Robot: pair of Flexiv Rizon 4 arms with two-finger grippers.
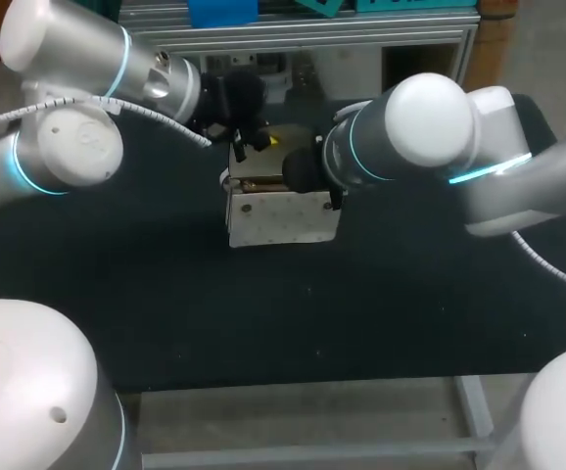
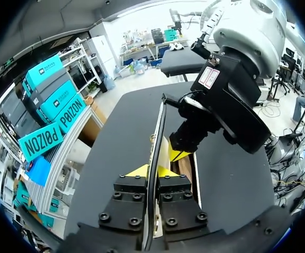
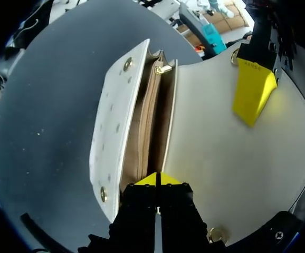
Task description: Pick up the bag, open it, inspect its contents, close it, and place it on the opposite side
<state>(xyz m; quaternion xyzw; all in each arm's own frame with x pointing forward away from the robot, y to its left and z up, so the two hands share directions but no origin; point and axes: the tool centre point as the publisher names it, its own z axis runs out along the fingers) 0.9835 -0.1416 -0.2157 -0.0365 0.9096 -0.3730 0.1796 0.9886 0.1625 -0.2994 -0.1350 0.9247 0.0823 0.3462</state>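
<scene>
Slippage threatens if I pull: left tool (image 2: 151,171), at 11 o'clock of the bag (image 1: 283,220), clamps only the thin edge of the flap (image 3: 216,142); right tool (image 3: 156,179) sits closed at the mouth, hold unconfirmed.

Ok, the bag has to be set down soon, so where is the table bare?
Barest is the wide strip of table between the bag and the front edge, running to both sides. Crowded: the middle back, where the left gripper and right gripper meet at the bag.
</scene>
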